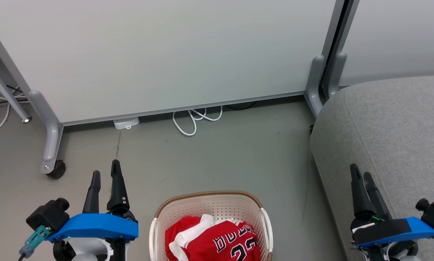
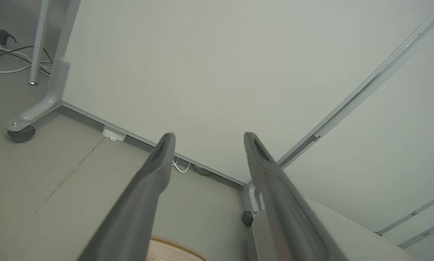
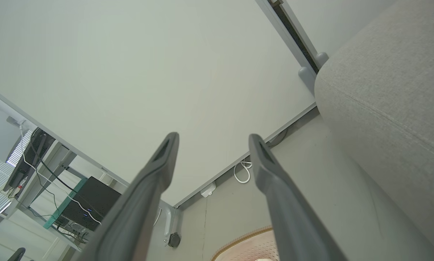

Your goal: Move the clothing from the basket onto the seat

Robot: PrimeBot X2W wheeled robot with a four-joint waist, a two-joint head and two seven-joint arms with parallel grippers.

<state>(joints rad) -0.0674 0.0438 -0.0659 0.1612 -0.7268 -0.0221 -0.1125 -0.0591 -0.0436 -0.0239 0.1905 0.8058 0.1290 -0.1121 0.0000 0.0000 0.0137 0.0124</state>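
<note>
Left gripper point(image 1: 106, 167): sitting at the lower left of the head view, blue-cased wrist level, two long dark fingers pointing up and away toward the partition point(image 1: 187, 54); the fingers are standing spread apart and are holding nothing, with bare floor point(image 1: 220, 156) showing between them in the left wrist view. Right gripper point(image 1: 360, 170): sitting at the lower right in a mirrored pose, fingers pointing the same way and overlapping the front edge of the seat point(image 1: 391, 127) in the head view; its wrist view is showing the fingers parted wide and empty, with the partition and floor between them. The basket point(image 1: 209, 194): standing on the floor between the two grippers, near the bottom edge, touching neither. The clothing point(image 1: 217, 241): lying bunched inside the basket, red with white trim folded over at the left. Writing: arched black-and-white letters are running across the red cloth, creased and only partly legible, seeming to read "BULLS"; beneath them the tops of two numerals are showing, the rest cut off by the picture's bottom edge. The seat: grey fabric, rounded edge, standing to the right of the basket and apart from it, with nothing lying on the part in view. Other items: a white cable point(image 1: 193, 121) is looping on the floor under the partition's lower rail — beside it a small white box point(image 1: 126, 123); a caster point(image 1: 56, 169) is carrying the partition's grey foot at the left.
</note>
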